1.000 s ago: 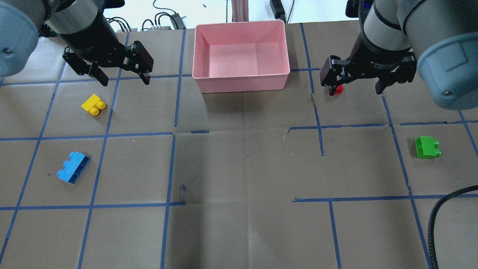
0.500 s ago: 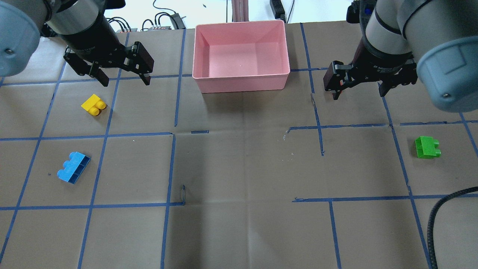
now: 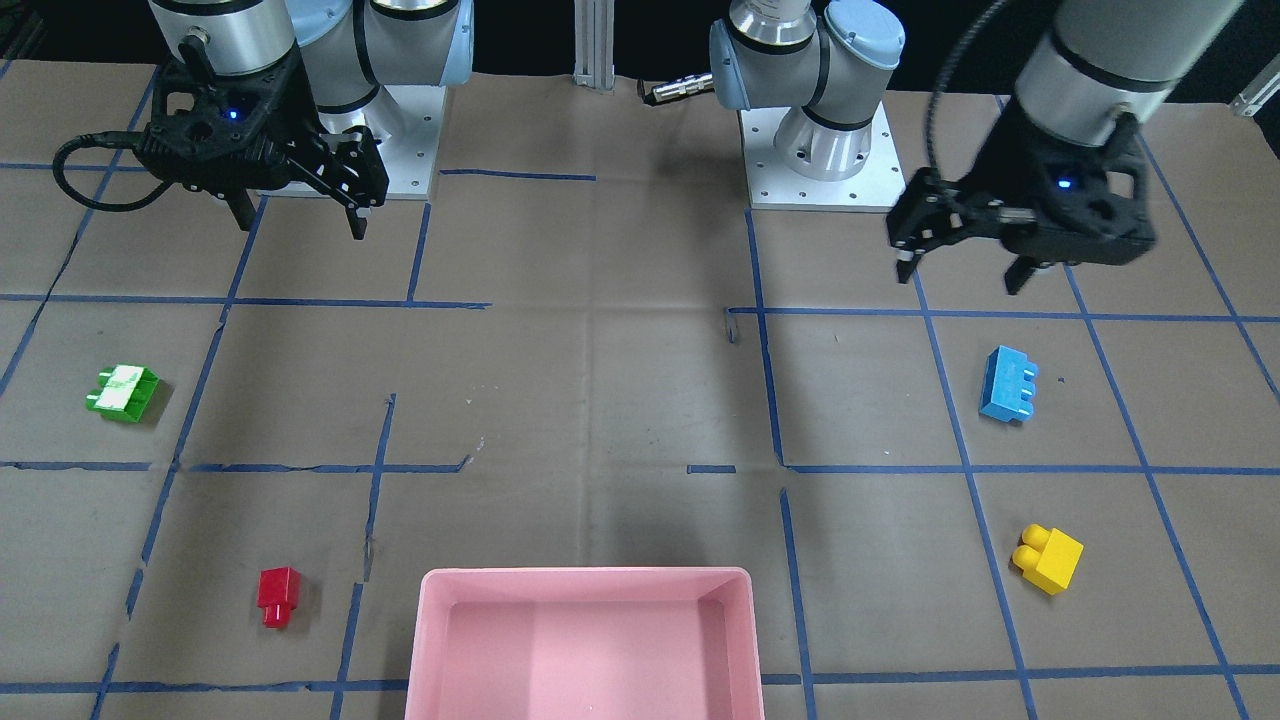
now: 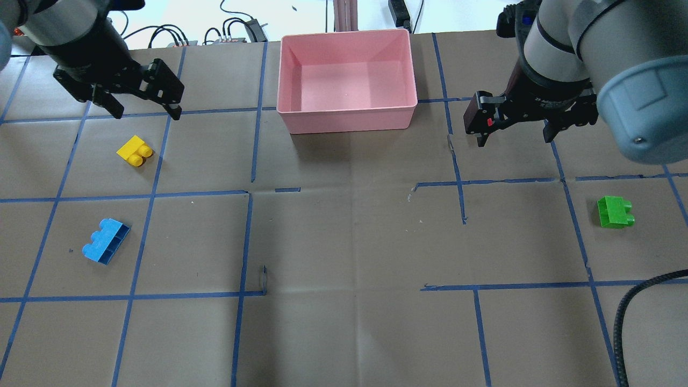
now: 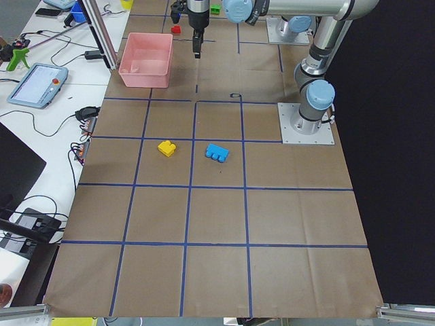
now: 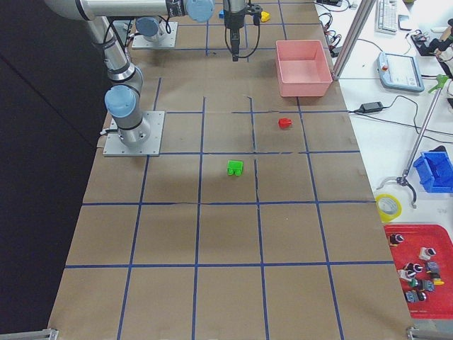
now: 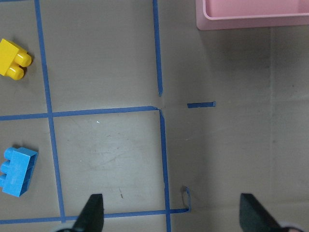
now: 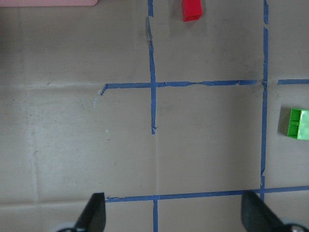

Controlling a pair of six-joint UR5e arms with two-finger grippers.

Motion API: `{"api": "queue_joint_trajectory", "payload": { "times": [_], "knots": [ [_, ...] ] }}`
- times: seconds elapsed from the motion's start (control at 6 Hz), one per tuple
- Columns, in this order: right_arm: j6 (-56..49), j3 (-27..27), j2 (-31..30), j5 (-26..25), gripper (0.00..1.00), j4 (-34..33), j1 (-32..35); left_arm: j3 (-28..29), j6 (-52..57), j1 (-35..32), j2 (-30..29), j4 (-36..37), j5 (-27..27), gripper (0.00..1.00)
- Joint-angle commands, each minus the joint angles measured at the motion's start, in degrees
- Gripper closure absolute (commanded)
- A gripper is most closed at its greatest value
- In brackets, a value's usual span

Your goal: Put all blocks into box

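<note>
The pink box (image 4: 348,121) stands empty at the table's far middle; it also shows in the front view (image 3: 585,576). My left gripper (image 4: 145,113) is open and empty, hovering to the right of the yellow block (image 4: 135,151) and nearer me. The blue block (image 4: 106,241) lies nearer, on the left. My right gripper (image 4: 516,138) is open and empty, hovering nearer me than the red block (image 3: 277,595), which is nearly hidden in the overhead view. The green block (image 4: 615,212) lies at the right. The right wrist view shows the red block (image 8: 191,9) and the green block (image 8: 298,123).
Blue tape lines grid the brown paper table top. A black cable (image 4: 626,322) loops in at the near right corner. The two arm bases (image 3: 825,150) stand on the robot's side. Cables and devices lie beyond the far edge.
My left gripper has moved to the left, still open. My right gripper has shifted slightly and now covers most of the red block in the overhead view. The blocks have not moved.
</note>
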Motion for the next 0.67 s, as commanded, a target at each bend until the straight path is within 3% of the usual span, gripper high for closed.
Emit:
{"api": "queue_joint_trajectory", "payload": {
  "times": [0.0,0.33,0.5],
  "knots": [
    [-0.06,0.03,-0.03,0.36,0.0,-0.03,0.18,-3.6,22.63,15.72,0.09,0.09,-0.27,0.01],
    [-0.32,0.03,-0.03,0.27,0.0,0.06,-0.08,-8.09,40.07,26.57,-0.34,5.35,-0.36,0.01],
    [-0.58,0.03,0.06,0.18,0.0,0.23,-0.43,-8.54,42.25,27.31,-1.04,5.45,-0.54,0.01]
  ]
}}
